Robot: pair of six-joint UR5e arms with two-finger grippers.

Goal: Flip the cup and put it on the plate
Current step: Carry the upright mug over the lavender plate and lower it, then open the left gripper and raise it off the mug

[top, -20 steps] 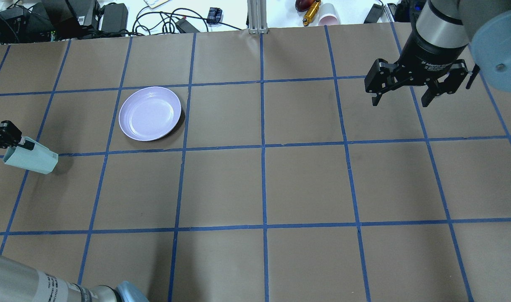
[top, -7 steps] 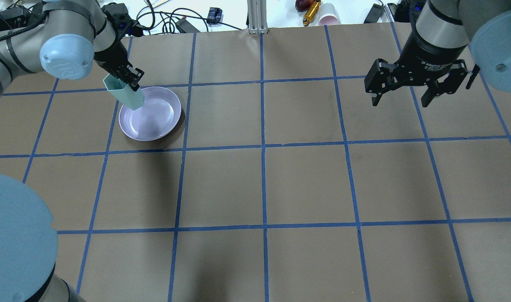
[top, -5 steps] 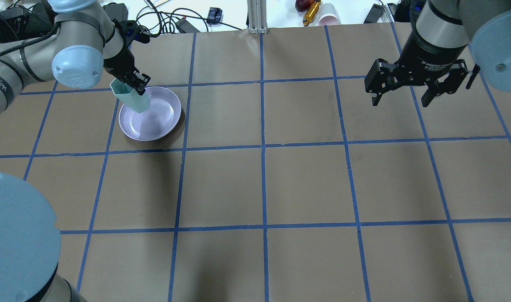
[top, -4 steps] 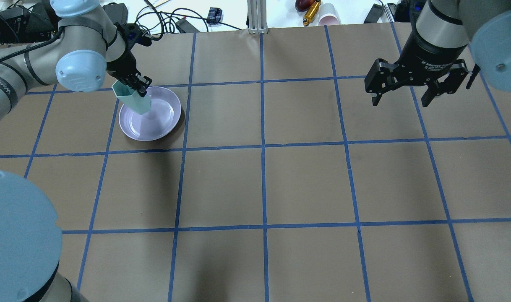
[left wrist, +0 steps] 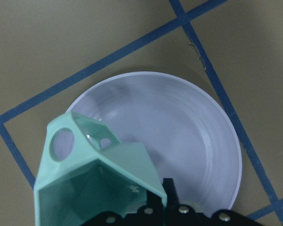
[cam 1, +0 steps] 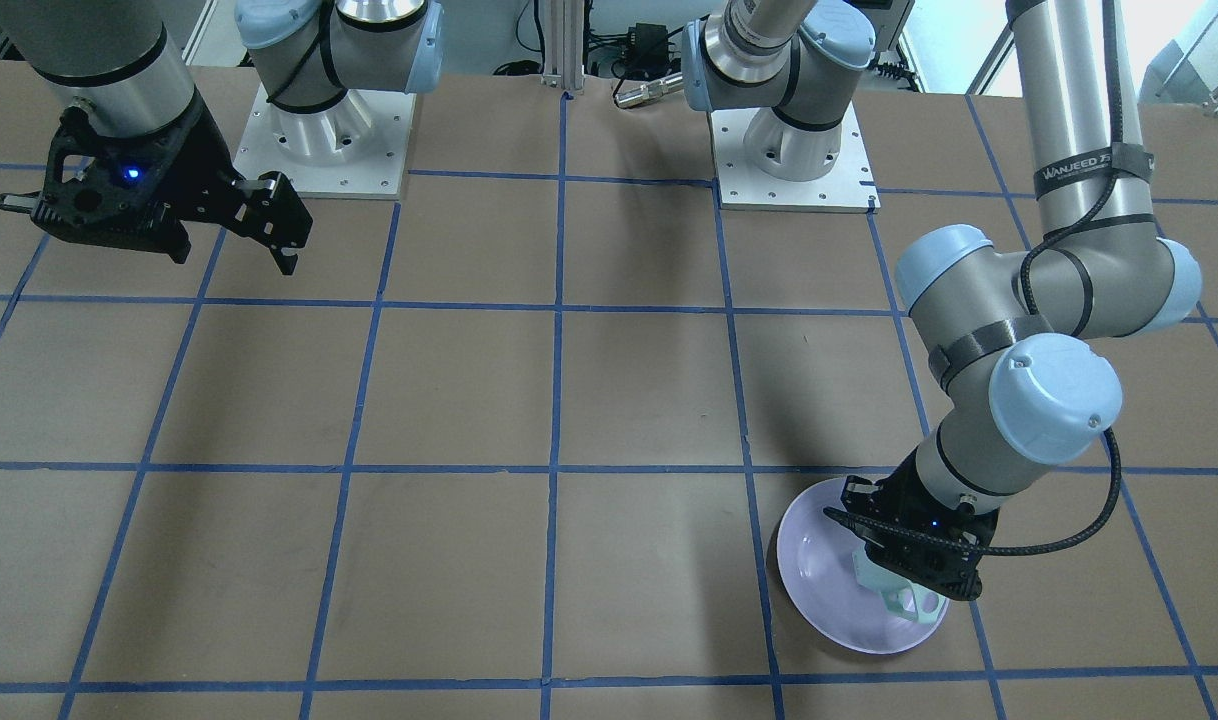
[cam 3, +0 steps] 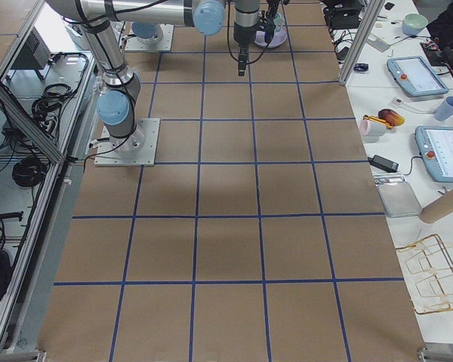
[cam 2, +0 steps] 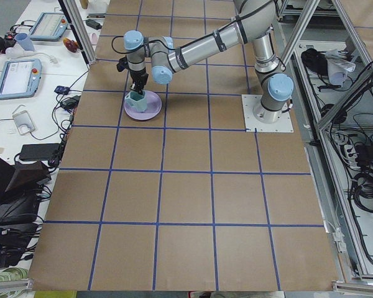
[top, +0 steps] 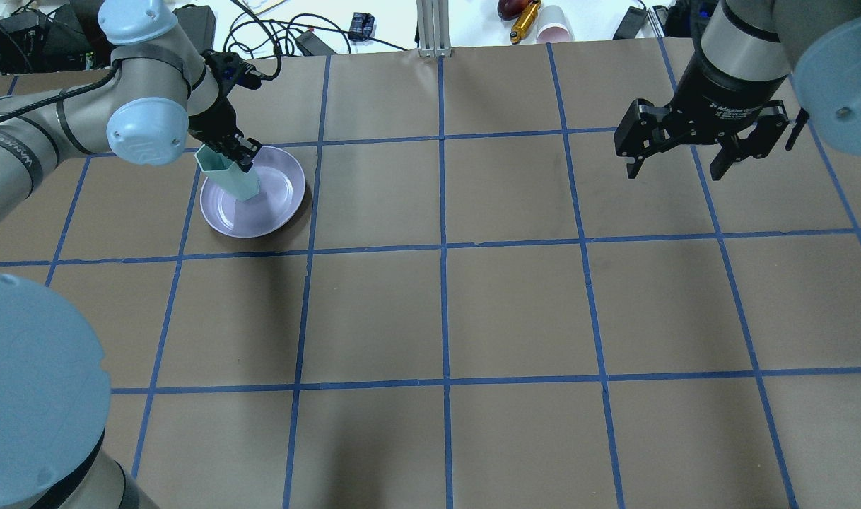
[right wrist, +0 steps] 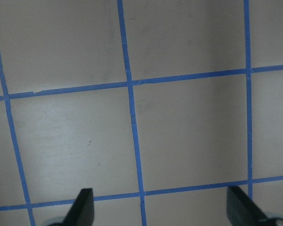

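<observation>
The pale mint-green cup [top: 227,172] is held mouth-up, slightly tilted, by my left gripper [top: 237,150], which is shut on its rim. The cup's base is low over the lavender plate [top: 278,201]; I cannot tell if it touches. In the front-facing view the cup [cam 1: 906,593] hangs under the left gripper [cam 1: 917,562] over the plate [cam 1: 819,560] toward its right side. The left wrist view shows the cup's teal inside and handle [left wrist: 96,172] above the plate [left wrist: 193,136]. My right gripper [top: 676,170] is open and empty, high at the far right.
The brown table [top: 444,311] carries a grid of blue tape. Cables, power bricks, a pink cup [top: 554,25] and small items lie past the far edge. The right wrist view shows the open right gripper [right wrist: 160,212] over bare table.
My left arm has carried the cup from the table's left edge to the plate, turned it mouth-up, and moved it a little right and lower over the plate. The right arm has not moved.
</observation>
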